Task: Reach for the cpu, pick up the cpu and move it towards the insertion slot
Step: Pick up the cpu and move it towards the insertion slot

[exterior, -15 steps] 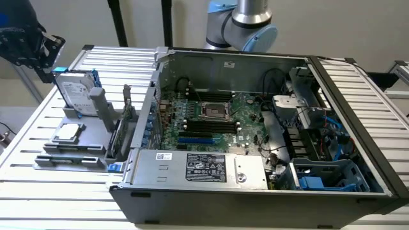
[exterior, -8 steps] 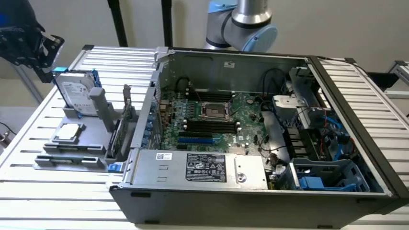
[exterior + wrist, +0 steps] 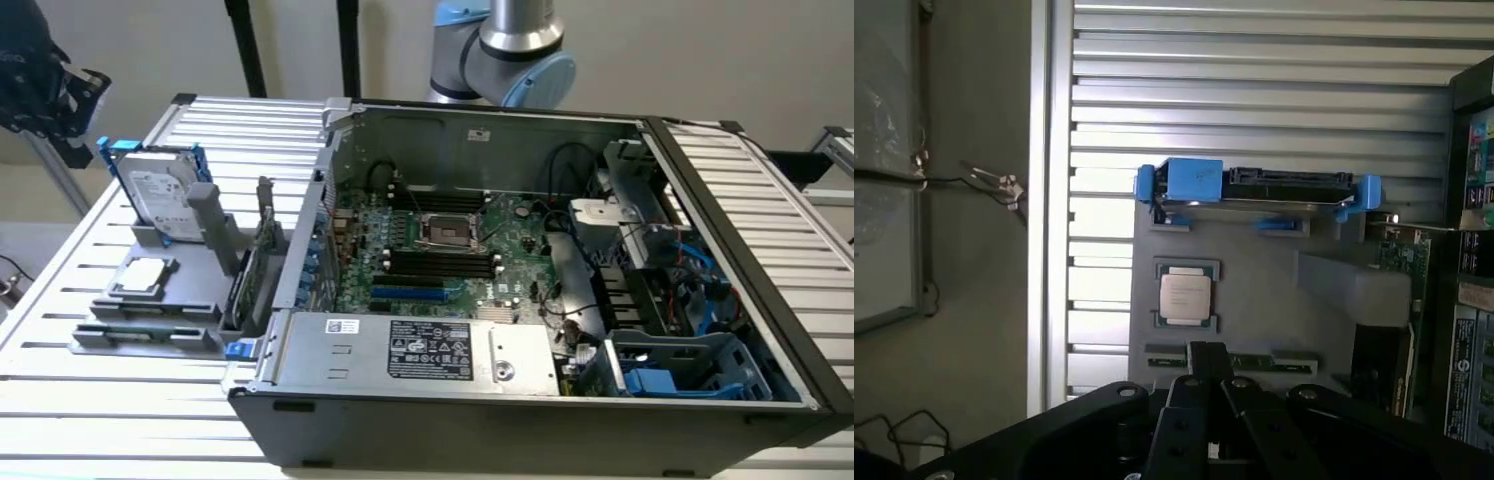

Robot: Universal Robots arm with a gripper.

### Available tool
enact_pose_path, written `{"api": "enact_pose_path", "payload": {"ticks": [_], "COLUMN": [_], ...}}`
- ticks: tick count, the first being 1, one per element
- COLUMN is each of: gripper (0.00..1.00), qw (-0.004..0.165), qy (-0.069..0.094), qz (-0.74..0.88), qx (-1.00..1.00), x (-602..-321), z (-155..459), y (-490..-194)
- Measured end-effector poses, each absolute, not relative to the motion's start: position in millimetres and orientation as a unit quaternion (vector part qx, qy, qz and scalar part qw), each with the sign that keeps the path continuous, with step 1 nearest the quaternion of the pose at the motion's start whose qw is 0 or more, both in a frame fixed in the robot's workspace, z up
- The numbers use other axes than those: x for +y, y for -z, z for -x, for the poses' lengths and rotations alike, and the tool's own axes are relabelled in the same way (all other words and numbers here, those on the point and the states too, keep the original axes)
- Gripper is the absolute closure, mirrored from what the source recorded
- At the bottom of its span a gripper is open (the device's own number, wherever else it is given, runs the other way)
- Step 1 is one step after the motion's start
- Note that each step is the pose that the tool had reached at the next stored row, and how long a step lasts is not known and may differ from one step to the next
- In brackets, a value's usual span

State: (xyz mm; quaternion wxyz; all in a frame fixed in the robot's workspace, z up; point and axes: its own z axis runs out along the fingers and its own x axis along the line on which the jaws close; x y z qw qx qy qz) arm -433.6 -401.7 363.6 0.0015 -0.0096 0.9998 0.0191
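The cpu (image 3: 143, 277) is a small silvery-grey square chip lying flat in a recess of the grey holder (image 3: 200, 300), on the slatted table at the exterior view's left. In the wrist view the cpu (image 3: 1185, 297) lies below the camera, a short way from my gripper (image 3: 1206, 352). The black fingers are drawn together with nothing between them, well above the chip. The insertion slot (image 3: 450, 232) is a square socket with a shiny frame and a dark centre, on the green board inside the opened computer case (image 3: 400, 420).
A silver hard drive with blue rails (image 3: 160, 195) stands upright at the holder's far end, also seen as the hard drive (image 3: 1254, 190). A green card (image 3: 1399, 255) stands on edge beside the case wall. The arm (image 3: 505, 50) rises behind the case. Black memory slots (image 3: 434, 262) flank the socket.
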Motion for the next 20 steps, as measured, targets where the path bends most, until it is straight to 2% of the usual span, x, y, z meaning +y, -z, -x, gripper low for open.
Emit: {"api": "enact_pose_path", "payload": {"ticks": [11,12,15,19,20], "gripper": [0.88,0.76,0.7,0.47,0.47], "qw": [0.001,0.001,0.001,0.001,0.001], "qy": [-0.019,-0.019,-0.019,-0.019,-0.019], "qz": [0.01,0.01,0.01,0.01,0.01], "qx": [1.0,1.0,1.0,1.0,1.0], "x": [-397.6,-397.6,-397.5,-397.6,-397.6], "z": [435.6,435.6,435.6,435.6,435.6], "y": [-363.5,-363.5,-363.3,-359.6,-357.9]}}
